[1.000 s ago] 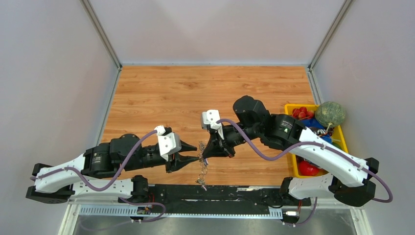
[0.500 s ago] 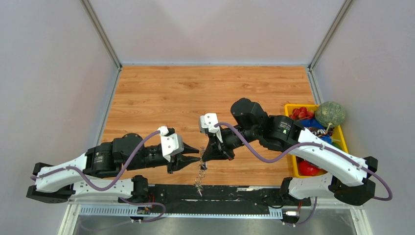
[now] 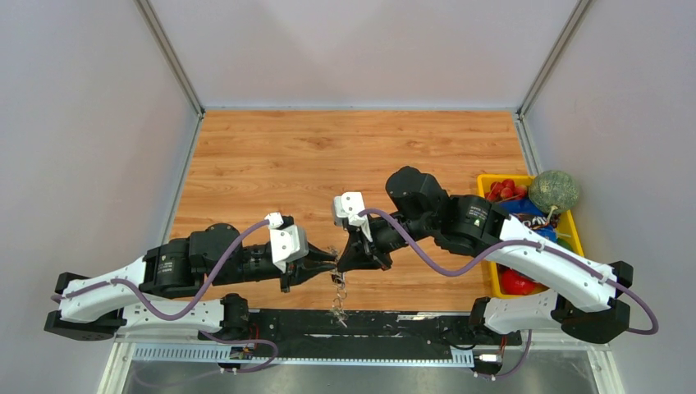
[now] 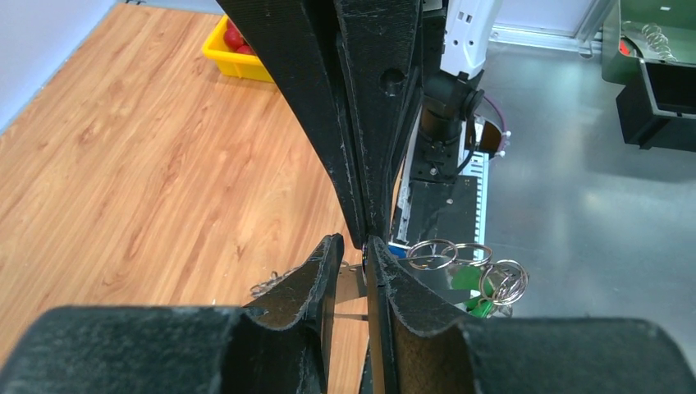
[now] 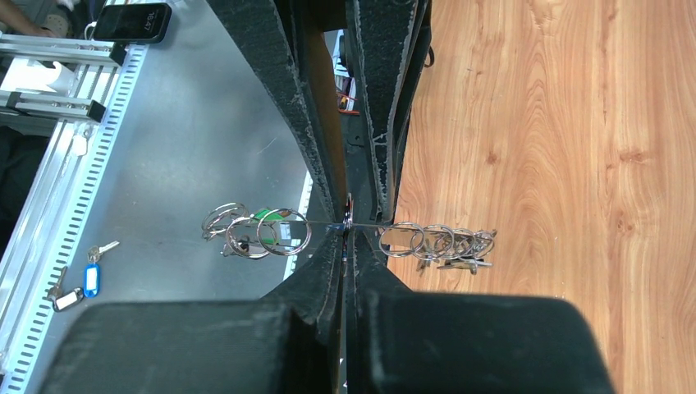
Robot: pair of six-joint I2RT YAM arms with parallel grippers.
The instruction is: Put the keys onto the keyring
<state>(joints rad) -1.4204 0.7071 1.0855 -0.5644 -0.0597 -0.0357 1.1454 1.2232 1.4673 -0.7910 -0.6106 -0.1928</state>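
The keyring (image 3: 337, 283) hangs between my two grippers at the table's near edge, with keys dangling below it. In the right wrist view my right gripper (image 5: 348, 226) is shut on its thin wire (image 5: 316, 222). Small rings and a green tag (image 5: 267, 215) hang to the left of the pinch, and dark-headed keys (image 5: 460, 258) to the right. My left gripper (image 4: 354, 245) faces it tip to tip with a narrow gap between its jaws. The wire (image 4: 349, 316) crosses that gap, and rings (image 4: 432, 254) and the green tag (image 4: 465, 279) sit to the right. A blue-tagged key (image 5: 90, 279) lies on the metal bench.
A yellow bin (image 3: 574, 222) with red items and a green ball (image 3: 553, 190) stands at the table's right edge. The black base rail (image 3: 369, 324) runs right under the hanging keys. A phone (image 5: 131, 20) lies on the bench.
My left gripper has stayed in place at the right gripper's tips, and its jaws have narrowed. The right gripper has stayed in place with the keyring.
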